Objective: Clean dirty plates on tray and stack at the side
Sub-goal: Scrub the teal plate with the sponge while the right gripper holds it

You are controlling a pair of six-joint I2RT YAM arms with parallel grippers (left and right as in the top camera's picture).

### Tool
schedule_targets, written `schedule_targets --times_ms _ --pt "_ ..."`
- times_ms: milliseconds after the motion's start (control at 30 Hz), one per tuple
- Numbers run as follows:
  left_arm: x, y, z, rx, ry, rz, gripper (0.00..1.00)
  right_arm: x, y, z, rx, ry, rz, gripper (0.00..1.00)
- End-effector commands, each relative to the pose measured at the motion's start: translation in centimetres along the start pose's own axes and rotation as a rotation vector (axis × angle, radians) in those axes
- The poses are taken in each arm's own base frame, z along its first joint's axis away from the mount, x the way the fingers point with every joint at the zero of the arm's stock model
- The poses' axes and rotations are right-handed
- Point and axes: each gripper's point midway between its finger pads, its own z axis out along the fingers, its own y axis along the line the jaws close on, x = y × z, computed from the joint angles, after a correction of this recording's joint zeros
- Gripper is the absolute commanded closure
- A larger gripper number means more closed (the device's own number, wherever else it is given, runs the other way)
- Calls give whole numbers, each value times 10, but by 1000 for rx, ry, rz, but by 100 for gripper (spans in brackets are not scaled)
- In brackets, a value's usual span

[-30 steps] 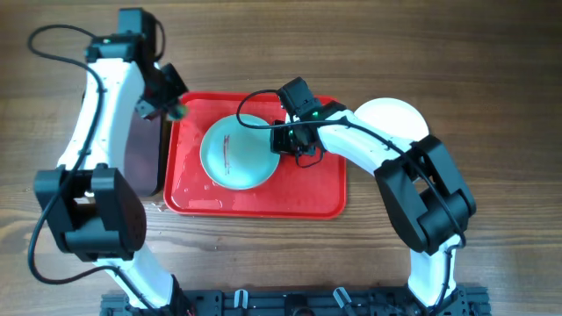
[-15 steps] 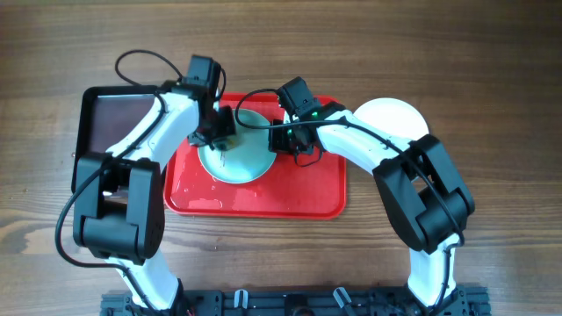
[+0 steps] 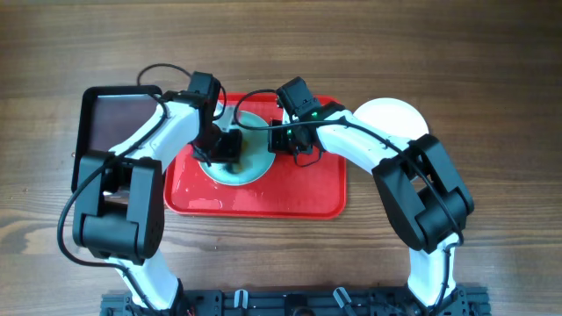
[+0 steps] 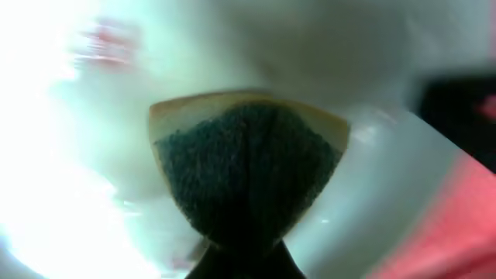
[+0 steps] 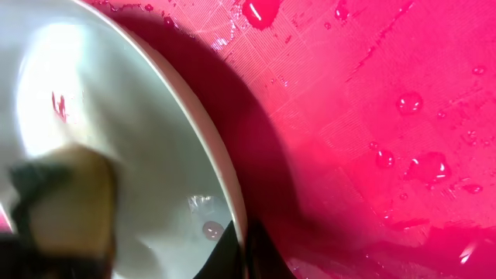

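The white-and-black left arm rises from its base at seven o'clock in the overhead view and folds at an elbow near nine o'clock. From there it extends toward the centre, where the black two-finger left gripper points down, jaws clamped on a yellow sponge with a dark scouring face. The matching right arm climbs from five o'clock, bends near three o'clock and stretches toward the centre, its right gripper held low with jaws pinched on the three o'clock rim of a round pale turquoise plate.
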Motion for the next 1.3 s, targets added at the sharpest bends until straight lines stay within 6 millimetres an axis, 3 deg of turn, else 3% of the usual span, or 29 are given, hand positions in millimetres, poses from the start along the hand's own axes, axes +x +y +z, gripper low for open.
schedule_targets --times_ms 0,67,233,300,467,600,733,867,967,1167,1267 --pt "3 -33 -4 184 -9 149 96 4 -7 13 17 26 6 96" --pt "-2 -20 -2 113 -20 109 96 4 -7 13 17 26 5 96" --pt "-17 55 -11 -316 -113 -193 96 4 -7 13 17 26 6 96" --pt "-18 73 -19 -428 -144 -251 96 4 -7 13 17 26 5 95" --pt "-20 101 -35 -601 -223 -379 96 4 -7 13 15 23 5 96" --pt "-25 110 -45 -689 -300 -450 96 4 -7 13 16 23 4 96" --pt "-29 94 -40 -676 -311 -410 96 4 -7 13 16 23 4 96" --pt "-26 47 -13 -499 -206 -216 96 4 -7 13 16 23 4 96" --pt "-14 3 7 -320 -108 -79 96 4 -7 13 16 23 4 96" --pt "13 -38 20 -159 15 -29 96 4 -7 13 16 24 4 96" --pt "17 -54 21 -64 40 6 96 4 -7 13 16 23 4 96"
